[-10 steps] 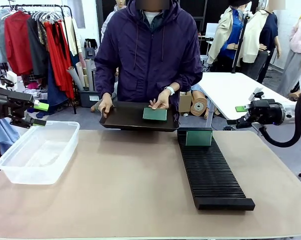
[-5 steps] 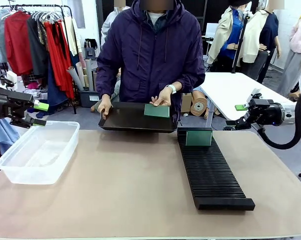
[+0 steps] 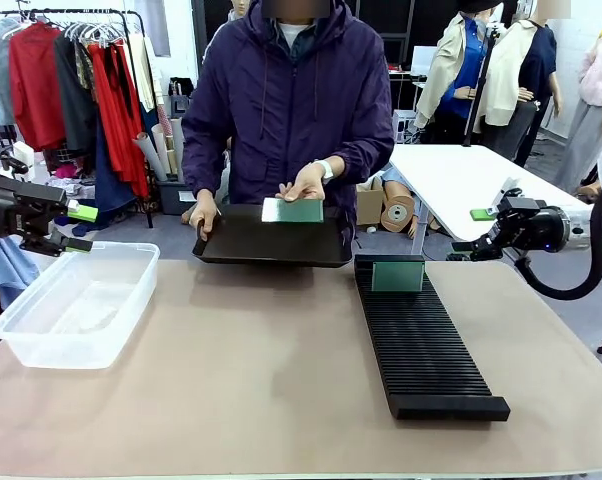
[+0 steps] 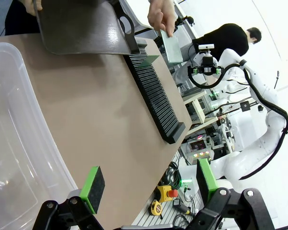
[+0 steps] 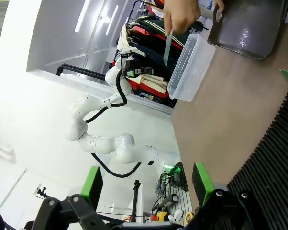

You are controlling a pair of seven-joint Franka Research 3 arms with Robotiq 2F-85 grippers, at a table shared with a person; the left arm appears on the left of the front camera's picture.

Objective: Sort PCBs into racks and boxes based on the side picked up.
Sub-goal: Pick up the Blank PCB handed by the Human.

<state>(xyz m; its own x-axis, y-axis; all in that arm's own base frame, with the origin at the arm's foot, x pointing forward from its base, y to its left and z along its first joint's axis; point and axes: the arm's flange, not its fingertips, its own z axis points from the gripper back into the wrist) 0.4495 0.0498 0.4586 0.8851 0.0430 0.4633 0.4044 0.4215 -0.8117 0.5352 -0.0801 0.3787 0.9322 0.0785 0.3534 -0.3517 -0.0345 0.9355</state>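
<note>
PCB (image 3: pixel 293 210): a thin green board, held by its upper edge in the person's hand (image 3: pixel 304 184), raised just above the dark tray (image 3: pixel 271 243) at the far side of the table. It is judged light, stiff and smooth-faced, so liable to slip or scratch. It is best taken by a free edge, with the pads flat on both faces and clear of the person's fingers.

A second PCB (image 3: pixel 397 276) stands upright in the far-end slots of the black slotted rack (image 3: pixel 421 345). The clear plastic tub (image 3: pixel 76 300) sits on the table at the robot's left.

Left gripper (image 3: pixel 78 228): hovers near the tub's far left corner, jaws wide, holding nothing.

Right gripper (image 3: pixel 478 236): hovers to the right of the rack's far end, jaws wide, holding nothing.
</note>
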